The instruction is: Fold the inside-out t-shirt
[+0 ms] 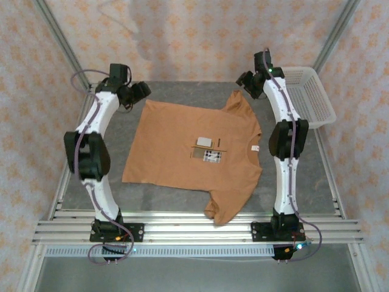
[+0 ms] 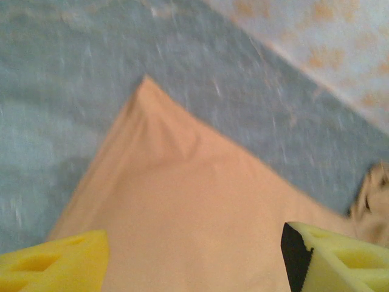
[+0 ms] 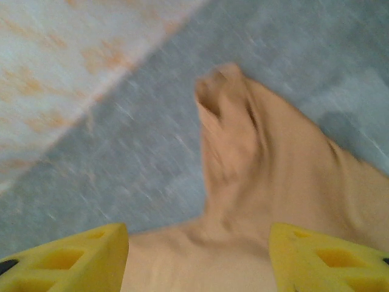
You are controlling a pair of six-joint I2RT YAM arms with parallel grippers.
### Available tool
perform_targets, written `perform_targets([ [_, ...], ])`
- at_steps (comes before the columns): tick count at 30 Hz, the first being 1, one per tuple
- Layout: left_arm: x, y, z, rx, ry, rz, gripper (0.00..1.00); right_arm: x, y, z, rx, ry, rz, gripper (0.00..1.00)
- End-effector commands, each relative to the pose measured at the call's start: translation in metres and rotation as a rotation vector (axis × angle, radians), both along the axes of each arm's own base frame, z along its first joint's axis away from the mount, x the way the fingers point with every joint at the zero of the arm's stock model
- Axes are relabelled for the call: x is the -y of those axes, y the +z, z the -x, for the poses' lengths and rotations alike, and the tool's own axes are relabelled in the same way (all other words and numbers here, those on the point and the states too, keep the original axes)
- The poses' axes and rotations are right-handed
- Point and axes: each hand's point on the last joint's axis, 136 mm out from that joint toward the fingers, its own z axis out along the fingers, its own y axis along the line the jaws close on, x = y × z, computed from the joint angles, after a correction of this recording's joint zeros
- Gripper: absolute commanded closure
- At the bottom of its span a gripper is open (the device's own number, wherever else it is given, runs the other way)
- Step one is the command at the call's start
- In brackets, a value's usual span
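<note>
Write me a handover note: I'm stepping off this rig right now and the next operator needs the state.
Left gripper: open, over the far hem corner of the t-shirt.
Right gripper: open, over the far sleeve.
T-shirt: spread flat on the table, labels facing up, near sleeve at the table's near edge.
Done: shirt laid out, no fold visible.
To do: all the folds.

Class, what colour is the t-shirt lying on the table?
The t-shirt is orange-brown, seen best in the top view.
</note>
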Motion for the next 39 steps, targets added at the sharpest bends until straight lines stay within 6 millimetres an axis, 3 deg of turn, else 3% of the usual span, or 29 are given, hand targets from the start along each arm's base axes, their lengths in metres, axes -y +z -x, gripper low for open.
perform_targets([
  [1,0.044,-0.01,0.035,0.042,-0.059,0.085,0.24,-0.014,0.016,0.047,0.012,0.07,0.062,0.38],
  [4,0.066,-0.048,0.065,0.003,-0.072,0.161,0.24,-0.025,-0.014,0.092,-0.037,0.102,0.054,0.38],
  [7,0.064,-0.082,0.083,-0.067,-0.059,0.164,0.24,-0.028,-0.048,0.134,-0.101,0.116,0.054,0.38],
  [10,0.056,-0.112,0.085,-0.156,-0.041,0.147,0.23,-0.017,-0.085,0.149,-0.154,0.097,0.079,0.38],
  [14,0.027,-0.146,0.073,-0.237,0.039,0.113,0.22,0.007,-0.123,0.131,-0.233,0.056,0.139,0.37],
  [16,0.006,-0.16,0.062,-0.262,0.095,0.109,0.22,0.015,-0.141,0.111,-0.256,0.038,0.15,0.37],
  [19,-0.023,-0.175,0.05,-0.283,0.176,0.087,0.22,0.015,-0.148,0.068,-0.233,0.047,0.177,0.37],
  [25,-0.048,-0.174,0.011,-0.247,0.223,0.032,0.22,-0.006,-0.135,-0.023,-0.137,0.098,0.145,0.36],
  [27,-0.047,-0.168,0.0,-0.238,0.211,0.038,0.22,-0.013,-0.119,-0.04,-0.092,0.11,0.118,0.36],
  [29,-0.043,-0.153,-0.004,-0.209,0.193,0.033,0.22,-0.019,-0.095,-0.041,-0.061,0.119,0.091,0.37],
  [32,-0.038,-0.115,0.01,-0.17,0.163,-0.029,0.22,-0.023,-0.063,-0.016,-0.074,0.153,0.125,0.37],
  [34,-0.034,-0.084,0.03,-0.138,0.146,-0.074,0.23,-0.029,-0.048,0.015,-0.089,0.184,0.155,0.37],
  [36,-0.026,-0.068,0.055,-0.118,0.125,-0.085,0.29,-0.038,-0.033,0.045,-0.043,0.204,0.152,0.37],
  [39,0.014,-0.06,0.093,-0.083,0.022,-0.027,0.45,-0.051,-0.035,0.1,-0.019,0.229,0.103,0.42],
])
